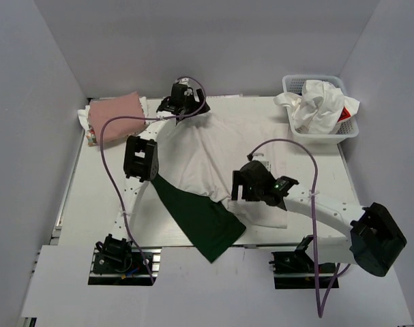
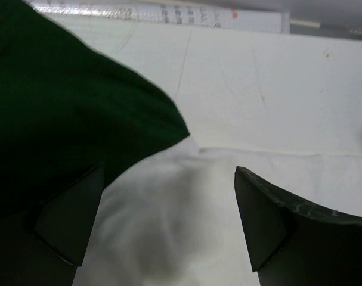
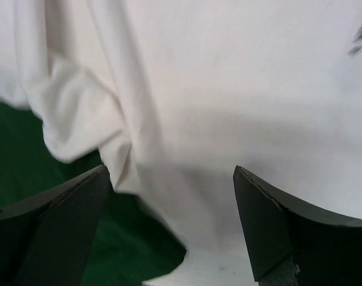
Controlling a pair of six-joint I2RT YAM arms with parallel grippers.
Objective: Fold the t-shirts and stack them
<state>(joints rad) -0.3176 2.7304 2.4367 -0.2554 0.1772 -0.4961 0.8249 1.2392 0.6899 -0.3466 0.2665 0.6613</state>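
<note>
white t-shirt with dark green sleeves (image 1: pixel 213 146) lies spread across the middle of the table (image 1: pixel 97 184), rumpled, and one long green sleeve (image 1: pixel 203 218) trails off toward the near edge. the left gripper (image 2: pixel 169 170) is out at the shirt's far edge, fingers wide apart with nothing between them. in its wrist view, white cloth sits below the gap and green fabric fills the upper left. the right gripper (image 3: pixel 169 168) hangs over the shirt's near right part, jaws just as wide and pinching nothing. below it is a folded ridge of white cloth, with green showing lower left. over at the far left corner a pink shirt (image 1: pixel 116 116) sits folded, with a little white cloth at its edges. at the far right is the white mesh basket (image 1: pixel 350 133), and a crumpled white shirt (image 1: pixel 319 102) heaps out over its rim with a red patch showing on its right side.
</note>
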